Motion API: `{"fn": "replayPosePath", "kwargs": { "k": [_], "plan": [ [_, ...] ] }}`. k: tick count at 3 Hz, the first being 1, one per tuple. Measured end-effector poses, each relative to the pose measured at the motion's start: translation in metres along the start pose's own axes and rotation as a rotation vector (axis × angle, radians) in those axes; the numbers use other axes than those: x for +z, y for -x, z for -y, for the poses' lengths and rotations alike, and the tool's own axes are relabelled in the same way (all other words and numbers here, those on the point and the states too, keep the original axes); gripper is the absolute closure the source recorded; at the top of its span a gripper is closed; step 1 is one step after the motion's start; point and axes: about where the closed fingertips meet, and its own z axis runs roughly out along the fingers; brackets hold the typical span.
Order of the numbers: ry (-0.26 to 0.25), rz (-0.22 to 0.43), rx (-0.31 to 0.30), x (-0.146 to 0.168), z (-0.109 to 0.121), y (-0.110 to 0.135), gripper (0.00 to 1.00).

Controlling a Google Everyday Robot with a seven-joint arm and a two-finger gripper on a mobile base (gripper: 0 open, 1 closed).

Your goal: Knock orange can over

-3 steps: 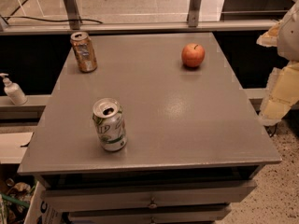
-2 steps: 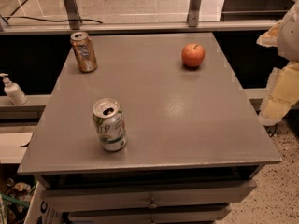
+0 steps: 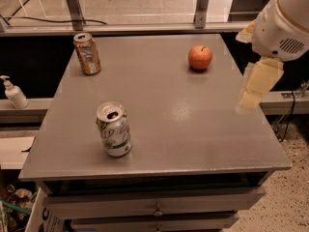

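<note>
One orange can [image 3: 87, 54] upright — fingers [image 3: 260, 79] at table [image 3: 169, 115] edge.

One high view, angled down over table [image 3: 193, 129], claw [image 3: 249, 99] at right

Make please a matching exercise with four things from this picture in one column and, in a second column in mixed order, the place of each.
Things:
1. orange can
2. green-and-white can
3. apple
4. gripper

Places:
A. standing near the front left of the table
B. in the air by the table's right edge
C. standing at the far left corner
D. on the far right part of the tabletop

Pairs: 1-C, 2-A, 3-D, 4-B.
</note>
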Motion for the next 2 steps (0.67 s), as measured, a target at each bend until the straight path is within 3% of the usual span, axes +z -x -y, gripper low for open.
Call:
{"fn": "replayPosePath", "kwargs": {
  "k": [1,2],
  "plan": [
    [0.029,0.080,0.033,0.026,0.023,0.014,0.00],
    [0.085,0.202,0.111,0.051,0.034,0.027,0.00]
  ]
}}
